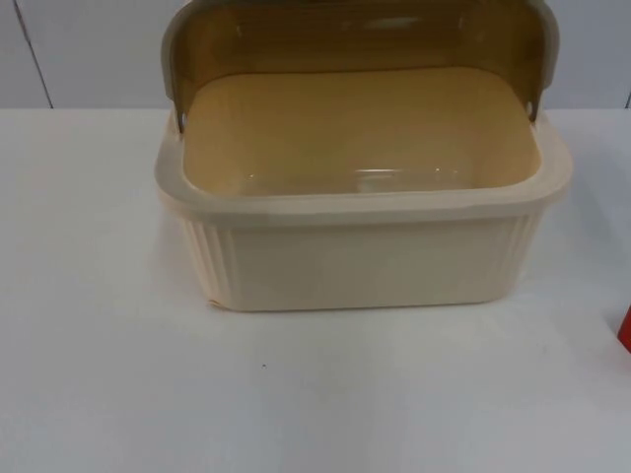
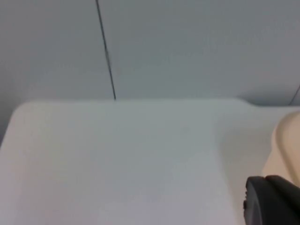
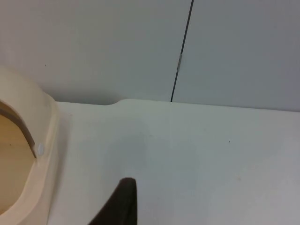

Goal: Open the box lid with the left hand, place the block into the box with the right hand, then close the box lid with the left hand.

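Box: the cream box stands on the white table, mid-table and toward the back, ribbed front wall facing the camera, wide rim all round.
Lid: the smoky brown lid is swung up and back behind the opening, hinged at both ends of the rim; the yellow inside lies bare and nothing can be seen in it.
Block: a sliver of red sits at the table's right edge in the top view, cut by the frame, well apart from the box; whether it is the block cannot be told.
Open room: bare table runs in front of the box and along both its sides; behind it the table ends at the grey wall.
Left gripper: one black fingertip shows in the left wrist view, beside the box's rounded cream corner, over bare table; it holds nothing visible, and how far the fingers are parted cannot be told.
Right gripper: a black fingertip shows in the right wrist view, just beside the box's rim, with a hinge pin and the lid's brown edge in sight; spread of the fingers cannot be told.
Wrist views add: a rounded notch in the table's back edge and a dark seam in the wall.
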`<state>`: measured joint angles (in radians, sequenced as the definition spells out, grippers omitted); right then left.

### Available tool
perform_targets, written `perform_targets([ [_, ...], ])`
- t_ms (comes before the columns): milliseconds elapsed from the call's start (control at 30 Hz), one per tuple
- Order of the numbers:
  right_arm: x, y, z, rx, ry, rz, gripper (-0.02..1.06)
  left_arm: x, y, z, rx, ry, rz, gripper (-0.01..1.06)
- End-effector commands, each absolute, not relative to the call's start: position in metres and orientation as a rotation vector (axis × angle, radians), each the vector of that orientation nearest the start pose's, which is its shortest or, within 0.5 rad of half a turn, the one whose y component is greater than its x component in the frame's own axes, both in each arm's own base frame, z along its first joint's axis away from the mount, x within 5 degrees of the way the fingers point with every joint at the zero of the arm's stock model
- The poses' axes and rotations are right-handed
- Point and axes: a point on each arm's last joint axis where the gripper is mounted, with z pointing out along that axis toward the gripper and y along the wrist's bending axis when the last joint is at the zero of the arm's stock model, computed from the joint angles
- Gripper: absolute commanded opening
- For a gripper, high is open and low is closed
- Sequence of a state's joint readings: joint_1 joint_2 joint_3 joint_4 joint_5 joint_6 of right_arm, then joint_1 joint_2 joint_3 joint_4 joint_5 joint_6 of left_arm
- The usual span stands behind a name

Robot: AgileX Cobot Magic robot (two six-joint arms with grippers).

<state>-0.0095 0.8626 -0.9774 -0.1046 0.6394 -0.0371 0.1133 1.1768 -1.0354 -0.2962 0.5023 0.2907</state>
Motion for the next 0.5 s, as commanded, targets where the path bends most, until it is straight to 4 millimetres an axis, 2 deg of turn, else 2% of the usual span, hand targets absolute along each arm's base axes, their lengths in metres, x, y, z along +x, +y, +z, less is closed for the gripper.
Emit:
perform_targets([
  [0,0.169,-0.007,0.397,-0.073,2.002,-0.141,1.05,0.250,0.018,0.349,-0.039,2.093,-0.062,0.00],
  [133,0.169,-0.006,0.397,-0.072,2.002,-0.139,1.05,0.244,0.018,0.334,-0.109,2.055,-0.090,0.00],
  [200,0.169,-0.006,0.397,-0.071,2.002,-0.136,1.05,0.244,0.016,0.335,-0.100,2.053,-0.093,0.06],
  [233,0.169,-0.006,0.397,-0.071,2.002,-0.136,1.05,0.245,0.015,0.335,-0.092,2.047,-0.090,0.14],
  [267,0.169,-0.006,0.397,-0.071,2.002,-0.136,1.05,0.245,0.015,0.335,-0.092,2.047,-0.090,0.14],
  [333,0.169,-0.006,0.397,-0.071,2.002,-0.136,1.05,0.244,0.011,0.335,-0.064,2.058,-0.090,0.36],
  [367,0.169,-0.006,0.397,-0.071,2.002,-0.136,1.05,0.244,0.009,0.334,-0.039,2.066,-0.084,0.54],
  [400,0.169,-0.006,0.397,-0.071,2.002,-0.136,1.05,0.244,0.008,0.333,-0.031,2.072,-0.082,0.65],
  [433,0.169,-0.006,0.397,-0.071,2.002,-0.136,1.05,0.244,0.006,0.333,-0.012,2.078,-0.083,0.89],
  [467,0.169,-0.006,0.397,-0.071,2.002,-0.136,1.05,0.244,0.006,0.333,-0.012,2.078,-0.083,0.89],
])
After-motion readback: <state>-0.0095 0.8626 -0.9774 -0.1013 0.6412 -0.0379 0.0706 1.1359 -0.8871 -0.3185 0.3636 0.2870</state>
